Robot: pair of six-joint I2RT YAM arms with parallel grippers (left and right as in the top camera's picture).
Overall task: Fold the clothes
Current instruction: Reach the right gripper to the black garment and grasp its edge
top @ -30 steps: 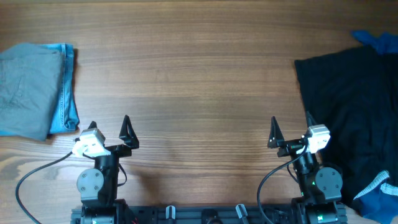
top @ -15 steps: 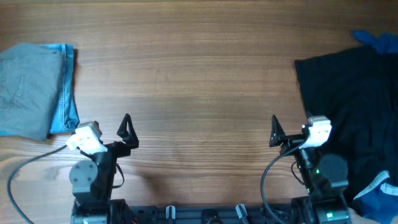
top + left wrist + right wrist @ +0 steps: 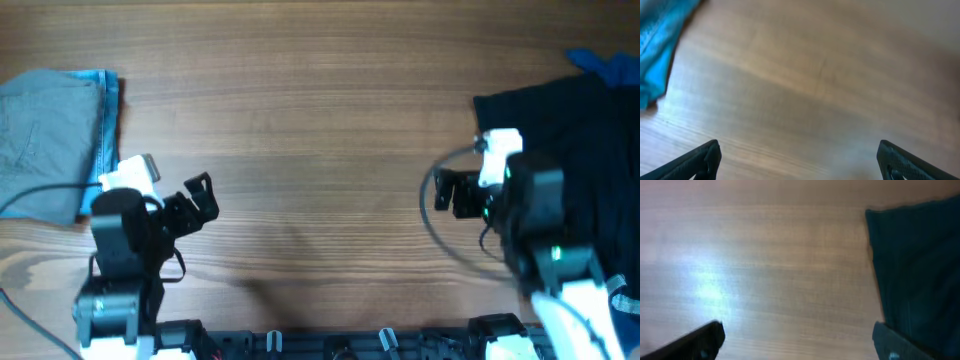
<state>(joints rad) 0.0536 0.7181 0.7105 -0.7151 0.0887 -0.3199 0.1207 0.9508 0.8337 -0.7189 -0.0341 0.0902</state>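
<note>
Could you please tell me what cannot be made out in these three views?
Large black fabric garment: overhead, the right frame edge cuts it off and the right arm covers its lower part.
Light blue folded garment: overhead, mostly hidden beneath the grey folded garment.
Royal blue cloth: overhead, only a corner inside the frame.
Left gripper and right gripper: blurred overhead.

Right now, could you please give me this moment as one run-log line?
left arm: jaws open, empty, over bare wood | right arm: jaws open, empty, near black shirt edge | shirt: spread, ungrasped
</note>
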